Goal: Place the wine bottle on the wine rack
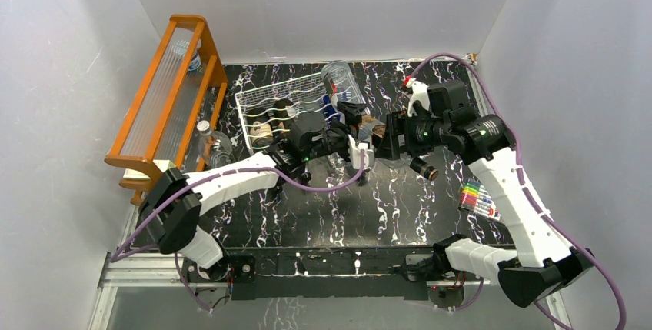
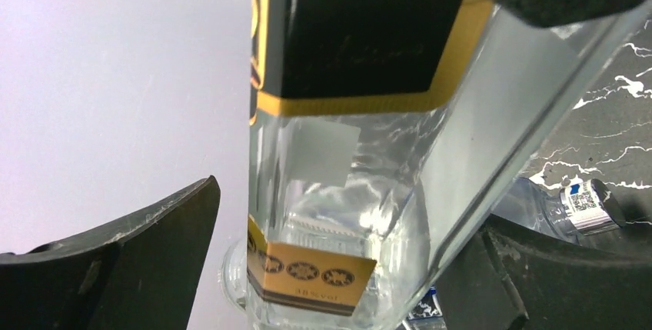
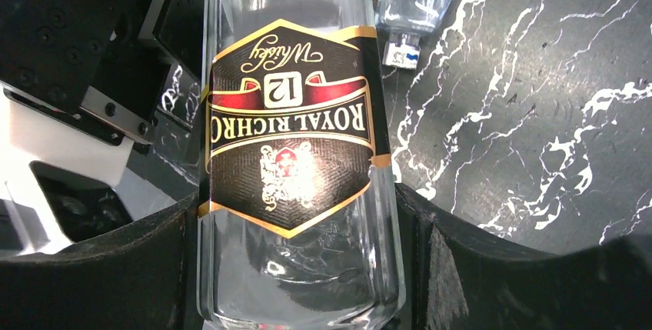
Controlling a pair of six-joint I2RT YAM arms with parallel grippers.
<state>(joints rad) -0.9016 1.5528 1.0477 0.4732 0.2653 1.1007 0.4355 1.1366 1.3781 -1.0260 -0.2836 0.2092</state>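
The wine bottle [image 1: 370, 127], clear glass with a black-and-gold label, hangs above the table's middle between both grippers. My right gripper [image 3: 296, 195] is shut on the wine bottle [image 3: 292, 138] toward its neck, both fingers [image 3: 477, 261] pressed against the glass. My left gripper [image 2: 350, 207] stands open around the bottle [image 2: 361, 153]; a gap shows beside its left finger [image 2: 154, 253]. The silver-white wire wine rack [image 1: 257, 99] lies just left of and behind the grippers, with other bottles [image 1: 269, 124] lying on it.
A tall orange wooden shelf [image 1: 165, 99] stands at the far left, a clear plastic bottle [image 1: 211, 144] beside it. Another clear bottle [image 1: 342, 84] lies at the rack's right end. Coloured markers [image 1: 478, 199] lie at the right. White walls enclose the table.
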